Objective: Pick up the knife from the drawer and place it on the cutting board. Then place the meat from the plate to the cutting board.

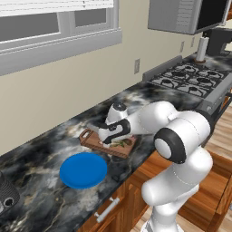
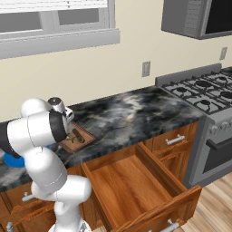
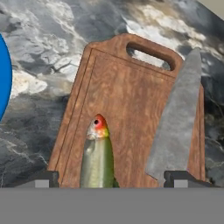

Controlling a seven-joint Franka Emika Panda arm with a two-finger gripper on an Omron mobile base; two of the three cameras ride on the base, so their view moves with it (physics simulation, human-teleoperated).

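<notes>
The brown cutting board (image 3: 127, 100) lies on the dark marble counter, its handle tab with the hole pointing away from the hand. On it rest the knife (image 3: 177, 122), grey blade along the right side, and the meat (image 3: 97, 153), a small olive fish with a red-tipped head. My gripper (image 3: 111, 179) hovers just above the board and is open. Its fingertips (image 3: 43, 179) stand wide on either side of the fish, clear of it. The blue plate (image 1: 84, 170) sits bare beside the board (image 1: 93, 140). The drawer (image 2: 131, 186) is pulled out below the counter.
A gas stove (image 1: 190, 79) stands at the right end of the counter, with a microwave (image 1: 181, 16) above it. A dark appliance (image 1: 7, 195) sits at the left counter end. A wall with a window runs behind.
</notes>
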